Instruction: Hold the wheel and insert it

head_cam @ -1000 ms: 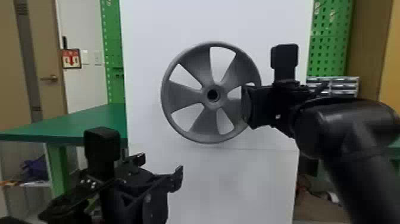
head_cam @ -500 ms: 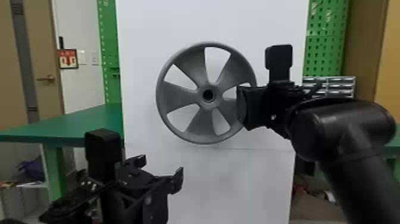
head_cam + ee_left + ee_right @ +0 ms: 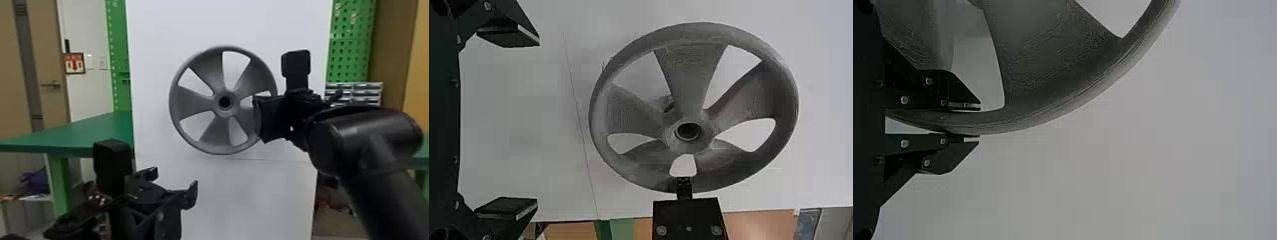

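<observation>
while right claw [image 3: 259, 118] pinches wheel [image 3: 195, 102] by rim, left claw [image 3: 173, 182] gapes wide, lower down, apart from wheel.

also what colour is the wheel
The wheel is plain grey all over, rim, spokes and hub alike; the head view shows it best.

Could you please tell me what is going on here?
The robot's right gripper is holding a grey spoked wheel by its rim, in front of a white panel. The left gripper is open and empty. Nothing fills the front of the hub's hole, so the wheel is probably not inserted yet.
</observation>
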Robot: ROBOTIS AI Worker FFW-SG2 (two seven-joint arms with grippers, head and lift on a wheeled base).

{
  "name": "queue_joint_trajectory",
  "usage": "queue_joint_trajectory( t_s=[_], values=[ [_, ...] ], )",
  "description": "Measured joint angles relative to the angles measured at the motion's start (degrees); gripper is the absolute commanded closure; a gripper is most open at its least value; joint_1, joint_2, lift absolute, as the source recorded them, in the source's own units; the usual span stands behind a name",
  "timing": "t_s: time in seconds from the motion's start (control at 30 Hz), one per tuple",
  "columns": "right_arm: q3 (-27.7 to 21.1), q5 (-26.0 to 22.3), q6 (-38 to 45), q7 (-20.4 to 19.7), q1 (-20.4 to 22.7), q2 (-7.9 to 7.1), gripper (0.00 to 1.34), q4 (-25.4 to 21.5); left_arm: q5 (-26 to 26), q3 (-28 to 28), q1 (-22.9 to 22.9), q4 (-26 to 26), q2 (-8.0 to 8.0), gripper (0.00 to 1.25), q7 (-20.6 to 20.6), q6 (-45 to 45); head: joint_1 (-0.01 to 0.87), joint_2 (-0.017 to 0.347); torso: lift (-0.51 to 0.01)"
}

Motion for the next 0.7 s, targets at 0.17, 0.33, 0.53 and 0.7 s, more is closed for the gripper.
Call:
queue_joint_trajectory(
  t_s=[0.17,0.33,0.53,0.7],
  values=[
    [0.05,0.74,0.86,-1.95,-0.56,-0.01,1.20,1.04,-0.03,-0.42,-0.19,0.28,0.12,0.15,0.00,0.00,0.179,0.101,-0.493],
    [0.31,0.66,1.30,-3.27,-0.89,-0.02,1.20,1.60,-0.03,-0.70,-0.25,0.50,0.13,0.15,0.00,0.00,0.179,0.101,-0.493],
    [0.14,0.32,1.25,-3.68,-1.62,-0.03,1.20,3.62,-0.03,-1.03,-0.41,0.62,0.26,0.15,0.00,0.00,0.179,0.101,-0.493],
    [-0.63,0.37,0.11,-3.67,-2.14,-0.03,1.20,6.13,-0.03,-1.24,-0.54,0.70,0.31,0.15,0.00,0.00,0.179,0.101,-0.493]
  ],
)
